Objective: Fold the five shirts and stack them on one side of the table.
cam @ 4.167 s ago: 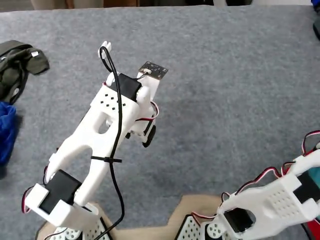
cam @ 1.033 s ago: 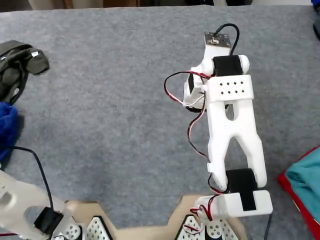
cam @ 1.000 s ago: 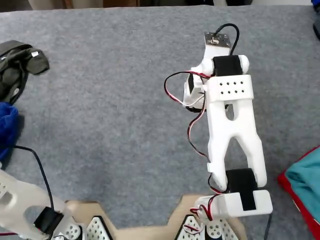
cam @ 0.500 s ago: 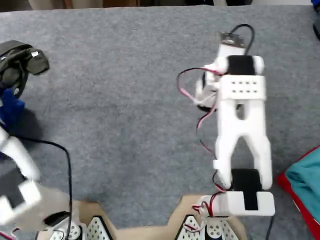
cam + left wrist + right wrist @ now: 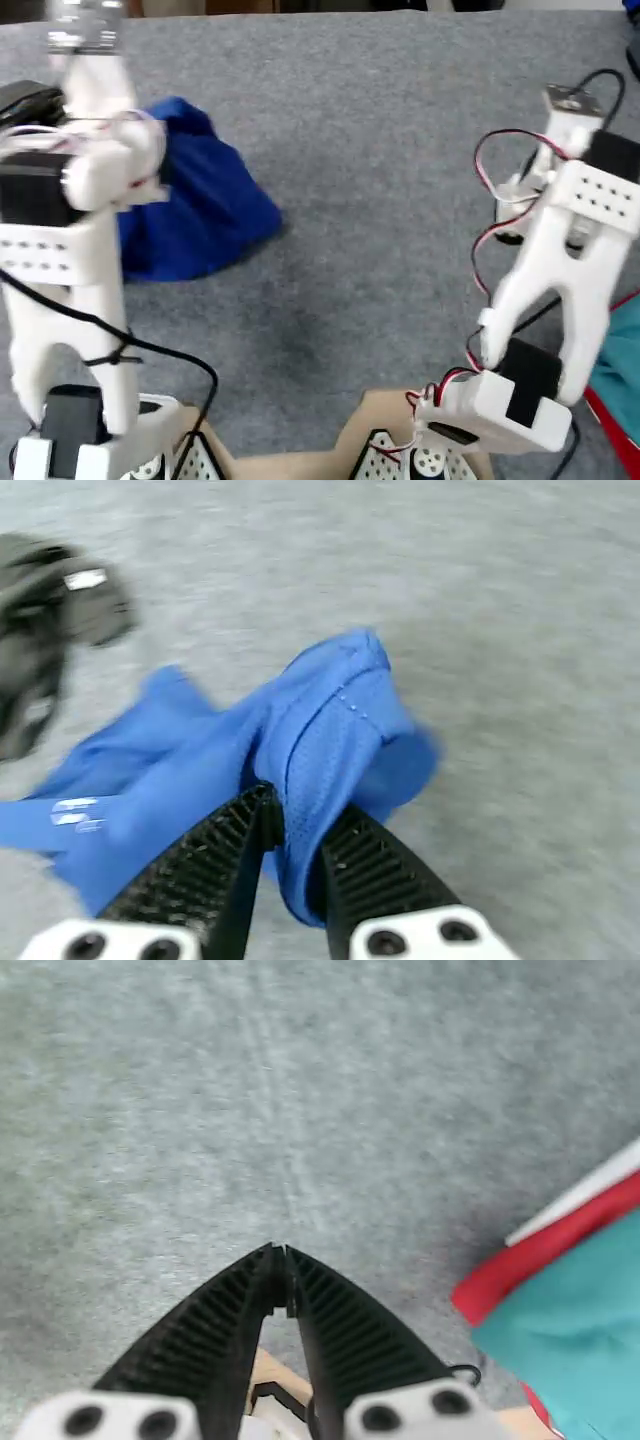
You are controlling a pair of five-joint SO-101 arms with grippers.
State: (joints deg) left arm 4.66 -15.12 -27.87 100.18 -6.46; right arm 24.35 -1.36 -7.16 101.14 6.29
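A blue shirt lies crumpled on the grey table, left of centre, one end lifted. My left gripper is shut on a fold of the blue shirt and holds it above the table. A dark olive shirt lies bunched beyond it, at the far left edge in the high view. My right gripper is shut with nothing in it, over bare table on the right. A teal shirt on a red one lies at the table's near right edge.
The left arm stands over the left part of the table and hides part of the blue shirt. The right arm stands tall near the right side. A wooden base holds both arms at the front edge.
The left arm swung up from the near left corner and now holds the blue shirt, drawn in from the left edge toward the middle. The right arm moved to the right.
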